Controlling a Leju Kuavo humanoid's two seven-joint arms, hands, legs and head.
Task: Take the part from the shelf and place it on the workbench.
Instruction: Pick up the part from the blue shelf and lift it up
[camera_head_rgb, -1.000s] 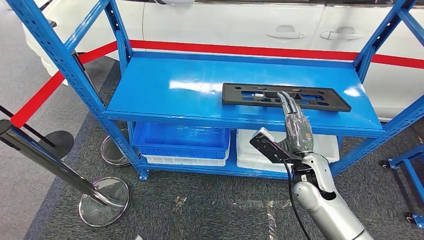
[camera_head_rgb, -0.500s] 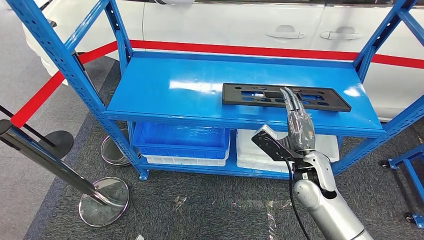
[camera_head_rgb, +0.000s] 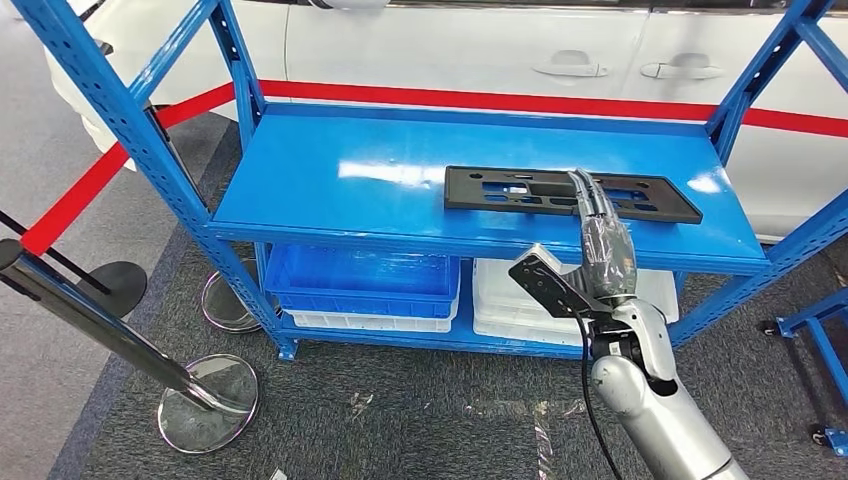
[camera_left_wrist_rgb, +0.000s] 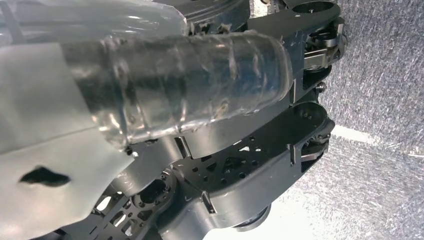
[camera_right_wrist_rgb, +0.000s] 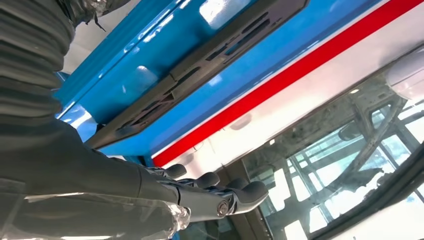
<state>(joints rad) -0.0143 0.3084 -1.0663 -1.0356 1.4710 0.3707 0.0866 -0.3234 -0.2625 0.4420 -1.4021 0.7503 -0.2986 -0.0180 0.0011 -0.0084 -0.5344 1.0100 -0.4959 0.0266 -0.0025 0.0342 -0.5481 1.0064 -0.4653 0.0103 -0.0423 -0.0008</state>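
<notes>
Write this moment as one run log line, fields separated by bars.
phase: reach | right hand: open, over shelf edge, near part | part: flat on shelf, not held | left hand: empty

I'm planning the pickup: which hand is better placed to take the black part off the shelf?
Right. The right hand is raised at the shelf edge, fingers extended over the black part; the left hand hangs toward the floor.

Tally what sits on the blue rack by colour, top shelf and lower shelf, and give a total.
Black: 1, the flat slotted part on the top shelf, with the right robot hand reaching over it.
Blue: 1, the bin on the lower shelf.
White: 2, the tray under that bin and the bin beside it.
Total: 4
</notes>
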